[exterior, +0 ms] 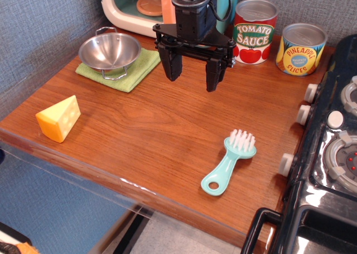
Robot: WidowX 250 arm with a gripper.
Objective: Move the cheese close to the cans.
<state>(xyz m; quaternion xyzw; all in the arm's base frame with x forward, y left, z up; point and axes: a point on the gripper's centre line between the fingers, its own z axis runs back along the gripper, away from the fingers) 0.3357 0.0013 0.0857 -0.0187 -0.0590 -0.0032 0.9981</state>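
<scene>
The cheese (58,118) is a small wedge with a pale yellow holed face and orange sides. It lies near the front left corner of the wooden table (156,125). The two cans stand at the back right: a red Tomato Sauce can (255,32) and a yellow-blue Pineapple Slices can (301,49). My gripper (193,78) hangs over the back middle of the table, just left of the red can and far from the cheese. Its two black fingers are spread apart and hold nothing.
A steel bowl (109,50) sits on a green cloth (120,70) at the back left. A toy microwave (139,8) stands behind it. A teal brush (230,160) lies front right. A toy stove (329,153) borders the right edge.
</scene>
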